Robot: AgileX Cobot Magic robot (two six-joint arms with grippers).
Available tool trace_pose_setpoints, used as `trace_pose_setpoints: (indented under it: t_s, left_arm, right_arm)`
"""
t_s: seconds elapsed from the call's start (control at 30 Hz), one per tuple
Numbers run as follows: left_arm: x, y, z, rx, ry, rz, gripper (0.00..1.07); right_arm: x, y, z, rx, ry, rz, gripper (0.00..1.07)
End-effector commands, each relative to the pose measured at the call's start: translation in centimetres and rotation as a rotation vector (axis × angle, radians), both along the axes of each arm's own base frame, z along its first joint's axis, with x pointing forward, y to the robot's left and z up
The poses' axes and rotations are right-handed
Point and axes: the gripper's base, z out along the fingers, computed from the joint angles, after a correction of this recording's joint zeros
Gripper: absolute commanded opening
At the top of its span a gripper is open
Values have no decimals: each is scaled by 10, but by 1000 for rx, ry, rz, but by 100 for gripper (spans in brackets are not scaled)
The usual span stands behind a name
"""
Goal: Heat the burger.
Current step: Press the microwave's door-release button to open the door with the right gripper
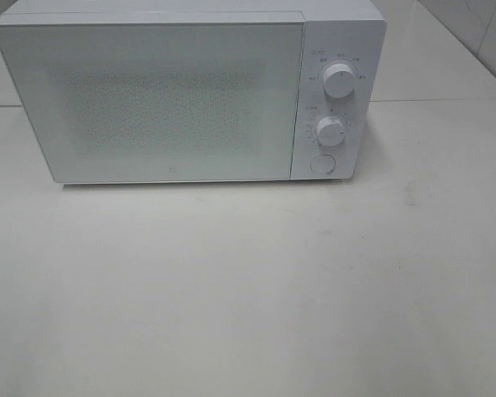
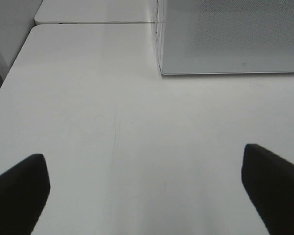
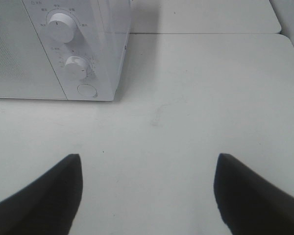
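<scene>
The burger is out of view in every frame. A white microwave (image 1: pixel 190 91) stands at the back of the table with its door (image 1: pixel 149 99) shut. The left wrist view shows my left gripper (image 2: pixel 144 188) open over bare table, its two dark fingers (image 2: pixel 17 196) wide apart, with the microwave's door corner (image 2: pixel 230 39) ahead. My right gripper (image 3: pixel 147 193) is also open with nothing between its fingers (image 3: pixel 44 196), facing the microwave's control panel (image 3: pixel 73 54). Neither gripper shows in the exterior high view.
The control panel carries two round knobs (image 1: pixel 339 81) (image 1: pixel 330 130) and a round door button (image 1: pixel 321 164). A white table (image 1: pixel 248 289) stretches in front of the microwave. A seam (image 2: pixel 93 23) separates it from a second tabletop behind.
</scene>
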Motion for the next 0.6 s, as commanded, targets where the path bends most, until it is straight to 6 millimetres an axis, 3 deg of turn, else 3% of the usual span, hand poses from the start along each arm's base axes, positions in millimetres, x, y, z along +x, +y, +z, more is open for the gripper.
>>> trace_pose_setpoints:
  t_s: [0.03, 0.27, 0.6]
  left_arm:
    - [-2, 0, -1, -1, -15, -2, 100]
    - [-2, 0, -1, -1, -15, -2, 100]
    - [-2, 0, -1, -1, -15, -2, 100]
  right_arm:
    - [17, 2, 1, -8, -19, 7, 73]
    - [44, 7, -4, -8, -33, 20, 73]
    - [95, 17, -28, -2, -33, 45, 73]
